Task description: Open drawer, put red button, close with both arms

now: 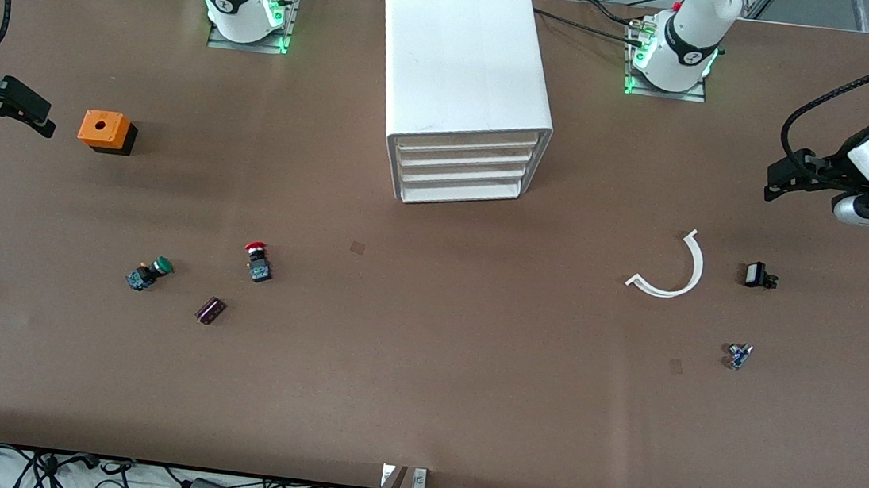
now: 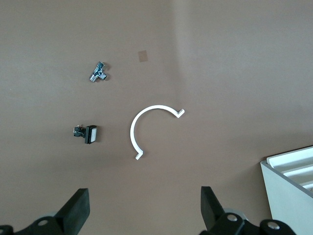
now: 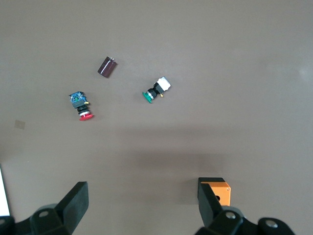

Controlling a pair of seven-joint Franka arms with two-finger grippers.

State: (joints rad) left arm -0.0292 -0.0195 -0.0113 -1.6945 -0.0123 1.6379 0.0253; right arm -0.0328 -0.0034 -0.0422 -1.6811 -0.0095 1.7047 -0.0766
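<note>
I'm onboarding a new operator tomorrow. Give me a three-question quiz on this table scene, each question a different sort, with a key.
1. True or false: every drawer of the cabinet is shut.
2. Which lies nearer the front camera: A) red button, B) dark cylinder, C) orange box?
3. Fill in: the white curved strip lies toward the ___ arm's end of the table.

Key: 1 true. 2 B. 3 left. Both the left gripper and right gripper hang open, holding nothing.
</note>
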